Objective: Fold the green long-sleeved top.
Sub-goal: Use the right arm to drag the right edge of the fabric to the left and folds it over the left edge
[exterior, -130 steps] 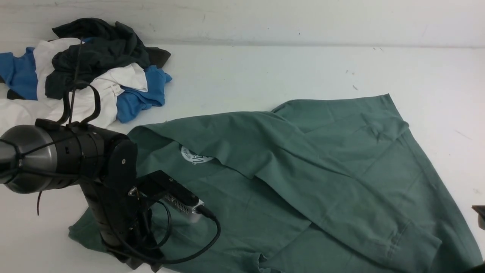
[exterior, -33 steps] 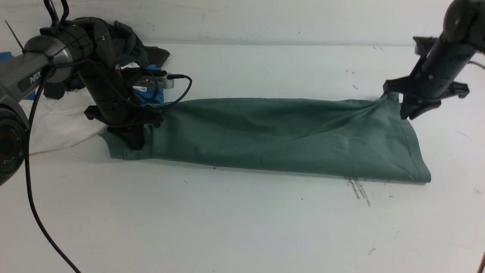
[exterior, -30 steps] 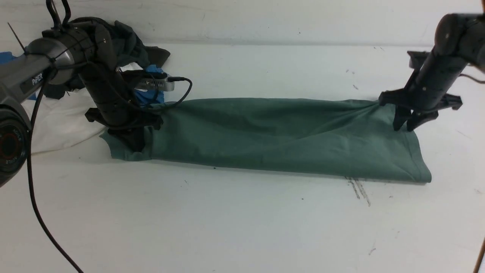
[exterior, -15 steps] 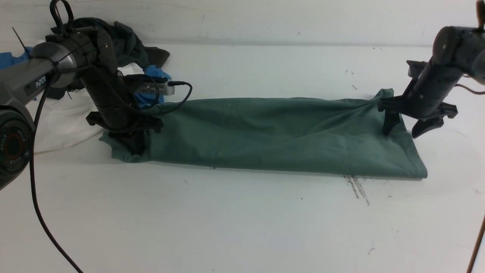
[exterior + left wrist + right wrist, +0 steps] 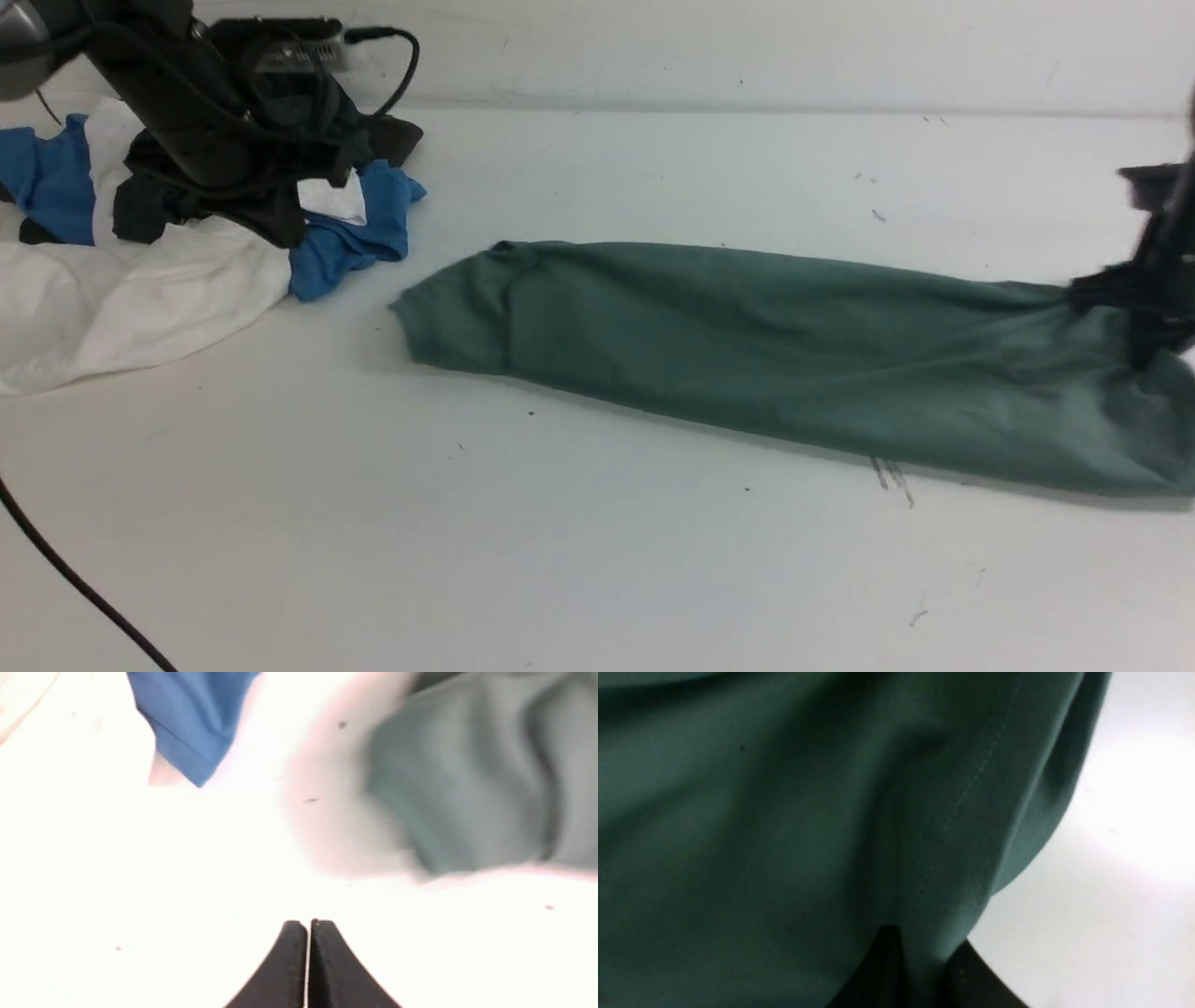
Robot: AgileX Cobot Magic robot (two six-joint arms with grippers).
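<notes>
- Front view: the green long-sleeved top (image 5: 766, 364) lies on the white table (image 5: 560, 579) as one long folded band. It runs from centre-left to the right frame edge, and its right end is nearer the robot than its left end.
- Only a plain green outer face shows. The logo, neck label and cuffs are not visible.
- The left end of the band is rounded and free, with nothing gripping it. It is near the blue garment (image 5: 350, 233) but apart from it.
- Clothes pile at far left: the blue garment, a white garment (image 5: 140, 289) and a dark garment (image 5: 271, 201) are heaped together and touching.
- The left arm (image 5: 177, 103) is up at top left, in front of the pile, with a looped cable (image 5: 401, 56) by its wrist camera.
- Left wrist view: the left gripper (image 5: 308, 927) has its tips pressed together with nothing between them. It is over bare table, with the blurred end of the top and a blue corner beyond.
- The right gripper (image 5: 1141, 350) is motion-blurred at the right edge, down on the right end of the top. The cloth creases toward it.
- Right wrist view: the dark fingers (image 5: 883, 970) are clamped on a fold of green cloth beside the stitched hem. Only that thickness of fabric separates them.
- Dark scratch marks (image 5: 892, 476) are on the table, right at the band's near edge.
</notes>
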